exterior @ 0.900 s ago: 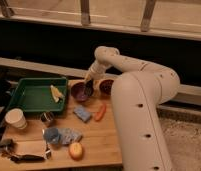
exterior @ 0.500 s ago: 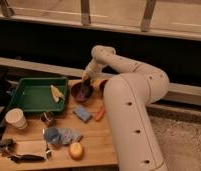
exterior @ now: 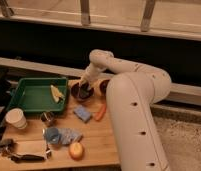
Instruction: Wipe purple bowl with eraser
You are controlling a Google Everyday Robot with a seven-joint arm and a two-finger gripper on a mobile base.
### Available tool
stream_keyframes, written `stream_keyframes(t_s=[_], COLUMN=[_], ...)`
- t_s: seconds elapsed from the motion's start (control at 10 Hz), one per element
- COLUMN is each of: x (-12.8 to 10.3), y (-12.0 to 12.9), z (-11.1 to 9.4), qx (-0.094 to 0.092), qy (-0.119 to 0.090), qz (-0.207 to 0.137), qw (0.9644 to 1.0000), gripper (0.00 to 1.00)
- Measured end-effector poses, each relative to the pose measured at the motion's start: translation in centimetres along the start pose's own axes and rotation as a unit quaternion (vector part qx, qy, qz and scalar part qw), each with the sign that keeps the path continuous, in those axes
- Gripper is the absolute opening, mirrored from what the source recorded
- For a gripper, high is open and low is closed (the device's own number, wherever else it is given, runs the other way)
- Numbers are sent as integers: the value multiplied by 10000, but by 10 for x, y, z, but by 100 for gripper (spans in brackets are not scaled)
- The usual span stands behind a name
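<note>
The arm's thick white link has swung back to the right since half a second ago, while the gripper point(exterior: 84, 84) has moved slightly left and down, tip dipped over the purple bowl point(exterior: 79, 94). That bowl sits on the wooden tabletop point(exterior: 99, 140) at the back, just right of the green tray point(exterior: 31, 100) and just left of the reddish-brown bowl point(exterior: 103, 86). Its inside is dark under the gripper, and the eraser cannot be picked out from that dark. Whether the gripper is closed on anything, I cannot tell.

Over to the containers. The green tray holds one yellow piece point(exterior: 56, 92), lying near its right wall. What the reddish-brown bowl holds is hidden by the arm. In front of the purple bowl lies a light blue sponge point(exterior: 82, 113), with an orange carrot-like piece point(exterior: 100, 112) just beside it. On the left stands a white cup point(exterior: 16, 118), then a small metal can point(exterior: 47, 118), and a blue cup point(exterior: 52, 135) against a blue-grey cloth point(exterior: 70, 135). A round orange-yellow fruit point(exterior: 76, 150) sits near the front edge.
</note>
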Motion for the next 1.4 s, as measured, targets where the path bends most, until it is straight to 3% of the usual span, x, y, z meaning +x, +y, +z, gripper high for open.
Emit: stream_keyframes(t_s=[0.2, 0.5, 0.7, 0.9, 1.1, 1.4], x=[-8, -30, -32, -21, -11, -5], y=[-10, -6, 15, 18, 20, 0], z=[-13, -11, 9, 15, 15, -3], qx=[-27, -132, -352, -475, -438, -87], qy=[-137, -172, 18, 191, 247, 89], qz=[126, 119, 10, -33, -81, 3], qw=[9998, 9997, 9994, 9987, 9987, 9999], gripper=[0, 0, 0, 0, 0, 0])
